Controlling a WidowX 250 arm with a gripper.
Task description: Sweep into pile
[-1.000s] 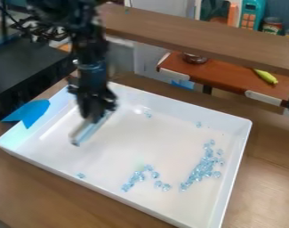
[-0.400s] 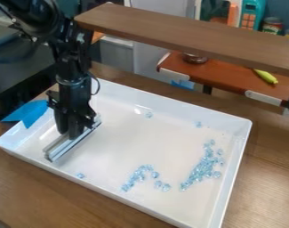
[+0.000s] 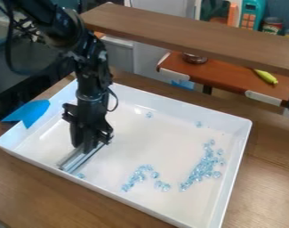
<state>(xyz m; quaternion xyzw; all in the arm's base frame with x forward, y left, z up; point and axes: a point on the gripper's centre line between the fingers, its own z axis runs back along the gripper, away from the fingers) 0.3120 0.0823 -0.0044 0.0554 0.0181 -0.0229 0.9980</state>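
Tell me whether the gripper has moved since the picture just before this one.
Yes. The gripper has moved rightward and a little down in the view, away from the blue tape.

Wooden shelf (image 3: 182,38), yellow object (image 3: 266,76) on reddish-brown counter (image 3: 226,75), blue tape (image 3: 34,113)

One claw (image 3: 85,145), one metal bar (image 3: 81,160), one tray (image 3: 170,103), one counter (image 3: 268,156), two blue patches (image 3: 32,112), dozens of blue bits (image 3: 202,169), too clumped to count exactly.
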